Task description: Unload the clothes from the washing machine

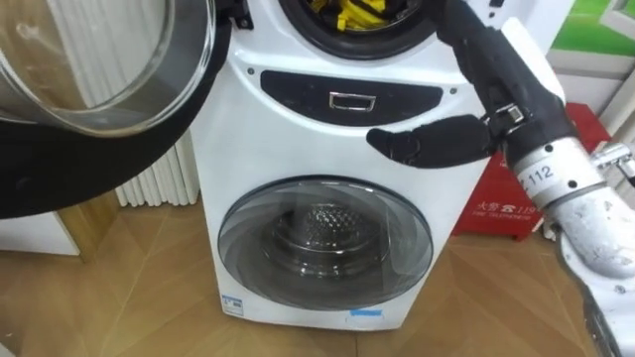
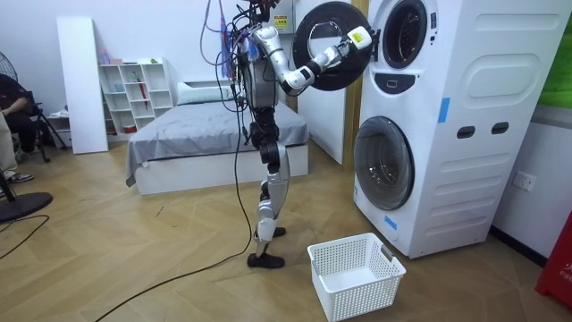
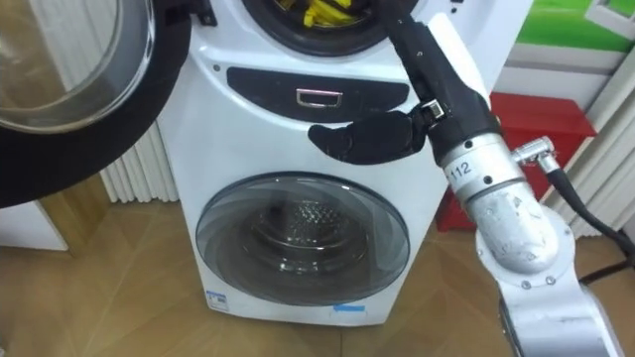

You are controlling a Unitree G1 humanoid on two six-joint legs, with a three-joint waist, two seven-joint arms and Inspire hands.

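Yellow clothes (image 1: pixel 357 14) sit bunched inside the upper drum of the white stacked washing machine (image 1: pixel 258 149), at the top edge of your eye views. Not out yet. Your right hand (image 1: pixel 484 61) comes in from lower right and runs up to that drum's rim, just right of the clothes. Tips are past the frame edge, so can't tell if the fingers are apart or clamped on anything. Thumb juts left in front of the dark oval panel w/ silver handle (image 1: pixel 349 97) btwn the two openings.

Upper door, round glass w/ thick black rim (image 1: pixel 109 69), hangs swung open on the left. Lower round smoked-glass door (image 1: pixel 325 243) is closed, metal drum visible through it. Red box (image 1: pixel 496 203) stands just right of the machine, white pleated curtain (image 1: pixel 164 183) on its left, wood floor (image 1: pixel 129 297) under all.

Room view: robot stands upright facing the machine, which is at the room view's right. Arm is raised to the upper opening, hand beside the open door. White plastic lattice basket (image 2: pixel 355 273) sits on the floor near its feet, in front of the lower door, apart from the machine. Behind the robot: bed w/ grey cover (image 2: pixel 206 134), white shelf unit (image 2: pixel 134 89). Person seated at the far left edge (image 2: pixel 9 98).
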